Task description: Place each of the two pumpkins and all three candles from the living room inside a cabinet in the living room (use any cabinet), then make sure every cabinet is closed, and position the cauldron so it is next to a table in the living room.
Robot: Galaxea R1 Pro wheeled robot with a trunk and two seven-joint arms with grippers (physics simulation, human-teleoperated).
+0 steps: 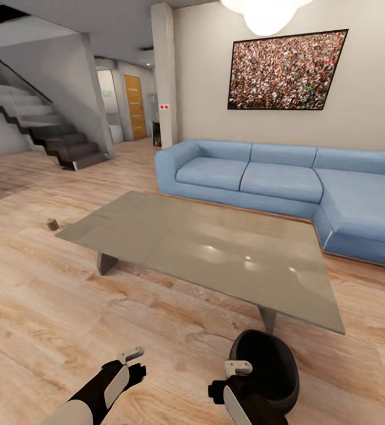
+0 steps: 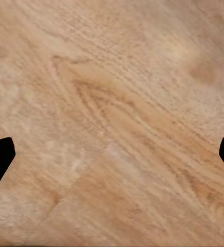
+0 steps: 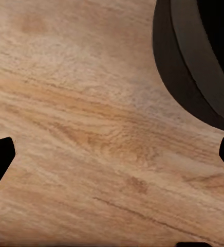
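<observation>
The black cauldron (image 1: pixel 272 363) stands on the plank floor just in front of the near right leg of the grey coffee table (image 1: pixel 216 248). Its dark rim also shows in the right wrist view (image 3: pixel 194 67). My right gripper (image 1: pixel 219 391) hangs beside the cauldron's left side, open, its fingertips wide apart over bare floor (image 3: pixel 112 159). My left gripper (image 1: pixel 136 369) is also open over bare floor (image 2: pixel 112 159), further left. One small beige-grey candle (image 1: pixel 52 224) sits on the floor off the table's far left corner.
A blue corner sofa (image 1: pixel 286 177) runs behind and to the right of the table. A staircase (image 1: pixel 45 127) rises at the back left, with a pillar (image 1: pixel 164 77) and a hallway with an orange door (image 1: pixel 135 106) beyond. Open floor lies to the left.
</observation>
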